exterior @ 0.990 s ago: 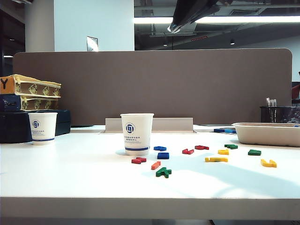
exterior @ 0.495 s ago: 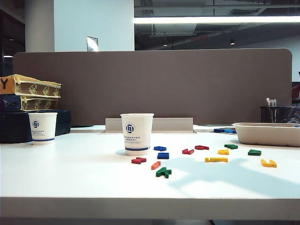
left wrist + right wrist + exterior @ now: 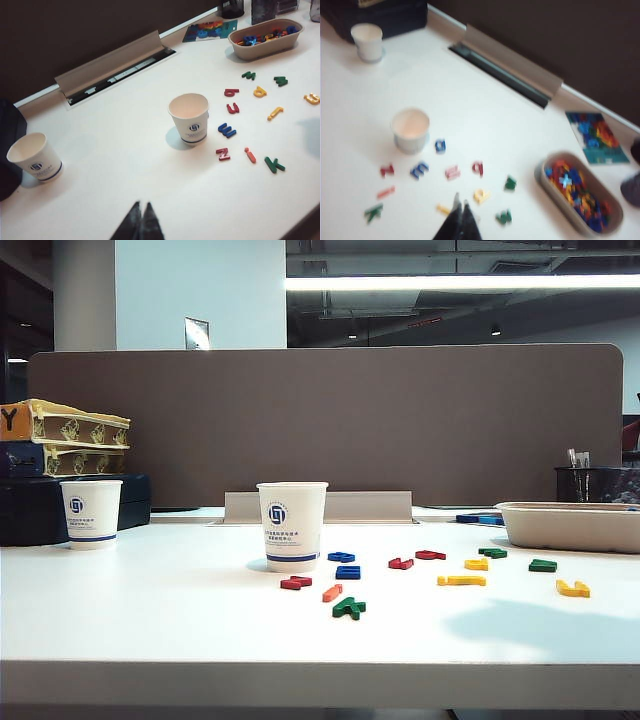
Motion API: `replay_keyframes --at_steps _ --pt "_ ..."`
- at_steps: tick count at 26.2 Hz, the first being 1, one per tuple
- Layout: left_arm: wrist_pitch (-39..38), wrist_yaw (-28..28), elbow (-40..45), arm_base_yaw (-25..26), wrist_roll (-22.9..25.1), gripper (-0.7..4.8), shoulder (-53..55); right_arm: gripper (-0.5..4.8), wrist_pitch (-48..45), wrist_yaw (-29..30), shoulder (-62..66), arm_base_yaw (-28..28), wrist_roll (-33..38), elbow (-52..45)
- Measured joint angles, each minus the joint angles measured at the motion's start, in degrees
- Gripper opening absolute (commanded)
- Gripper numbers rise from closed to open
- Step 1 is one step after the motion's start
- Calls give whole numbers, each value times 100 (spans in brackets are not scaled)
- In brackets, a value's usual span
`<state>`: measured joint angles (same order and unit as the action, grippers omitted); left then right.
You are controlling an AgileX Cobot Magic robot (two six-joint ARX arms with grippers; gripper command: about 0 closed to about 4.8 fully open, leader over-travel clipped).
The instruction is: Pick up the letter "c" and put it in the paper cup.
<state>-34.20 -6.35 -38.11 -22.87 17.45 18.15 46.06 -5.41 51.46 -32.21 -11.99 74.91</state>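
Letter "c" [image 3: 452,172] lies ahead of closed right gripper [image 3: 460,206], farther from closed left gripper [image 3: 141,206].

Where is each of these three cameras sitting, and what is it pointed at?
Exterior view: low at the table's edge, facing the paper cup and partition; no arm shows.
Left wrist view: high on the left arm, looking down on the cup; shut left pincer shows.
Right wrist view: high on the right arm, above the letters; shut right pincer shows.
All three share the cup.
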Motion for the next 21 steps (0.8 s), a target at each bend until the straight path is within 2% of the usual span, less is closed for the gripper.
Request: replay_keyframes --at_steps 12,21 --pt "-761 4 0 0 -133 -6 -461 -2 52 -254 -2096 -2 264 -1882" --pt "-238 120 275 0 -168 -6 -461 -1 -468 -393 -3117 -2 496 -3038"
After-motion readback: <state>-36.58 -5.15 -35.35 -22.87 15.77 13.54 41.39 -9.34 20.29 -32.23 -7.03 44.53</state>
